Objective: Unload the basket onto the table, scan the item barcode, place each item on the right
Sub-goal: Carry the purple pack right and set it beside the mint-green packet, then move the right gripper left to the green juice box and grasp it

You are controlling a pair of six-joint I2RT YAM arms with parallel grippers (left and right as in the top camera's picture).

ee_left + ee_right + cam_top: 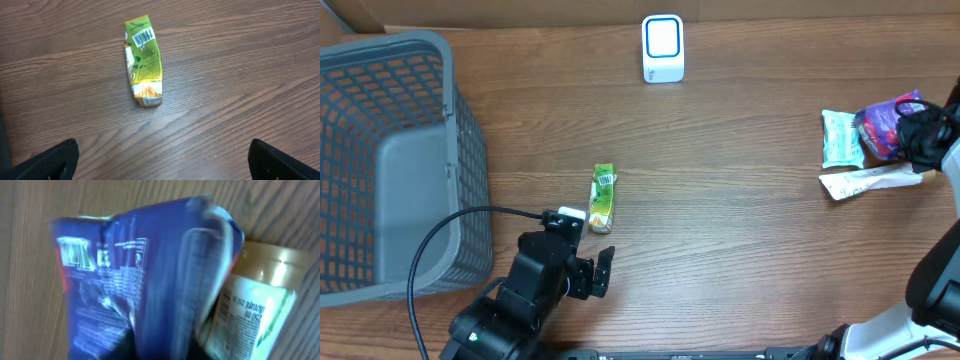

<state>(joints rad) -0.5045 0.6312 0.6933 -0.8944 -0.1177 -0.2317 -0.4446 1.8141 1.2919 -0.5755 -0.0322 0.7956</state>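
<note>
The green packet [143, 60] lies flat on the table [750, 230], barcode [143, 36] up, just ahead of my left gripper [165, 160], which is raised with jaws spread wide and empty. Well apart to the right, my right gripper [918, 132] is bent down onto the purple packet [885, 118]. Its camera shows blurred wrapper and a container beside it, so I cannot tell how those jaws stand.

Green packet [603, 198] flat, barcode [143, 36] up; white scanner [663, 48] upright.
</note>
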